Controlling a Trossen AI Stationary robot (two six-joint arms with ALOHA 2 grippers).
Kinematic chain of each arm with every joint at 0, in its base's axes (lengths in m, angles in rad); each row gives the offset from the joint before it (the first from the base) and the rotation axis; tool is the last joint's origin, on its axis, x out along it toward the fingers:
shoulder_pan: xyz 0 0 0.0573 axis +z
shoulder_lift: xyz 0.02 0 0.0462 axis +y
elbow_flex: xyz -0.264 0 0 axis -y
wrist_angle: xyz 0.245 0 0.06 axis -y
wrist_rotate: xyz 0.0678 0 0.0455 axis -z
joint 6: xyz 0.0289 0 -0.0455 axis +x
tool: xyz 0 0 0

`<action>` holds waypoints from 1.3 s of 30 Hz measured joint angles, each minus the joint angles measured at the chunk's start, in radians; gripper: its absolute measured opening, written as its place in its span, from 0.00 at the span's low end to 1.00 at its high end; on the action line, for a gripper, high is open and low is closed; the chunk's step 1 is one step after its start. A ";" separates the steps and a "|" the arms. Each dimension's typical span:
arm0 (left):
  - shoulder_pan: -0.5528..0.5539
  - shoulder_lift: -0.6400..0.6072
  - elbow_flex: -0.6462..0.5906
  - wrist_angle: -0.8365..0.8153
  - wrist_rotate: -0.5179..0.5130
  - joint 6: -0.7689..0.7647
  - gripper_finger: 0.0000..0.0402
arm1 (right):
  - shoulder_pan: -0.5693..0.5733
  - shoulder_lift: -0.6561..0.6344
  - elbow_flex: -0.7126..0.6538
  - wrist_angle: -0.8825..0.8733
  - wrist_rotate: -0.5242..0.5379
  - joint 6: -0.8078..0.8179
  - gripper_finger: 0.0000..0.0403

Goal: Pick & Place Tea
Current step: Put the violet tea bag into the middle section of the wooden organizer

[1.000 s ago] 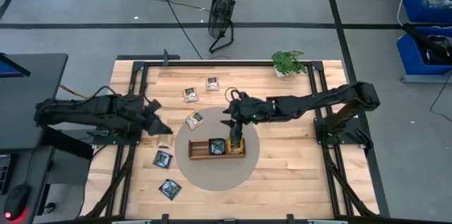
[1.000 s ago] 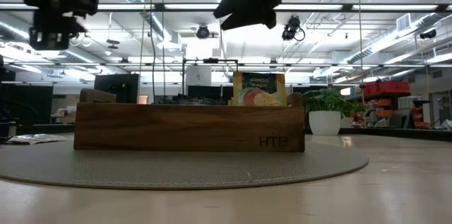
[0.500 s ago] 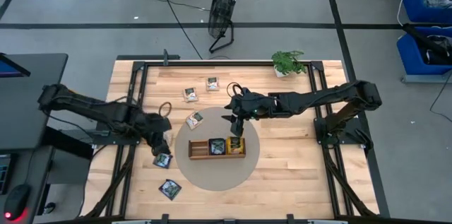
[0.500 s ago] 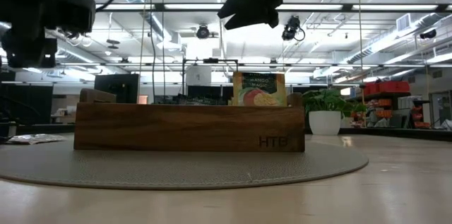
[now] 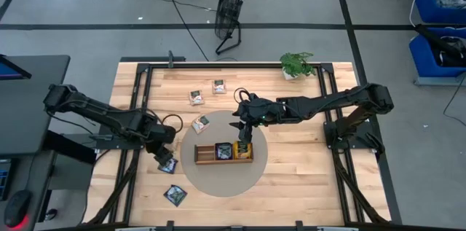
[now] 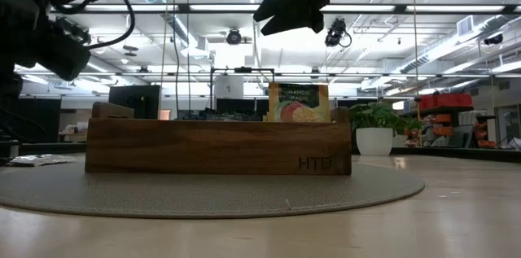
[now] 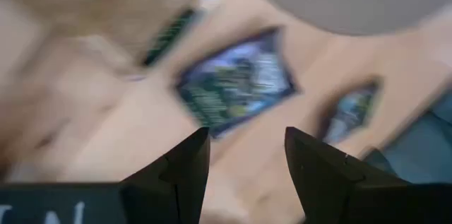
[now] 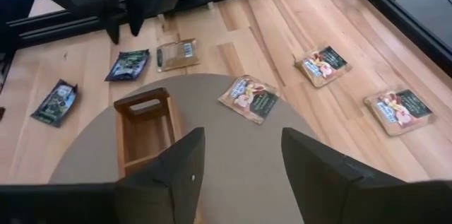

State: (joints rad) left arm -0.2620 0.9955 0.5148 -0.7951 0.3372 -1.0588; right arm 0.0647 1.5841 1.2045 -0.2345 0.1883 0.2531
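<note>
The tea lies as small flat sachets on the wooden table. A dark sachet (image 5: 168, 164) (image 7: 236, 83) lies left of the round grey mat (image 5: 224, 176), and a second dark one (image 5: 175, 195) lies nearer the front edge. My left gripper (image 5: 166, 155) (image 7: 247, 136) hangs open just above the first, pointing steeply down. Three pale beige sachets (image 5: 200, 122) (image 5: 195, 97) (image 5: 218, 85) lie farther back. The wooden tray (image 5: 206, 154) (image 6: 218, 146) stands on the mat with an orange sachet (image 6: 299, 102) upright in it. My right gripper (image 5: 242, 132) (image 8: 242, 136) hovers open over the tray's right end.
A pale beige sachet (image 8: 176, 53) lies beside the dark one, near my left gripper. A potted plant (image 5: 297, 64) stands at the table's far right corner. Black frame rails (image 5: 138, 107) run along the table's left and right sides.
My left gripper has sunk and gone toward the table's near edge, tipping from nearly level to steeply down over the dark sachet left of the mat. Its fingers stay open.
</note>
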 joint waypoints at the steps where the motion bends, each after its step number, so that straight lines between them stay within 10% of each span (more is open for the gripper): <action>1: 0.000 0.000 0.000 -0.019 -0.024 -0.014 0.47 | -0.001 0.000 0.000 0.000 0.000 0.000 0.49; 15: 0.017 0.035 -0.001 -0.058 -0.176 -0.107 0.47 | -0.001 0.001 0.000 0.010 0.003 0.000 0.49; 39: -0.011 0.242 0.000 0.090 -0.065 -0.127 0.47 | -0.002 0.001 0.000 0.002 0.002 -0.007 0.49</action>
State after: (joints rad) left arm -0.2731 1.2377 0.5144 -0.7046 0.2721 -1.1858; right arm 0.0628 1.5848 1.2041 -0.2327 0.1905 0.2457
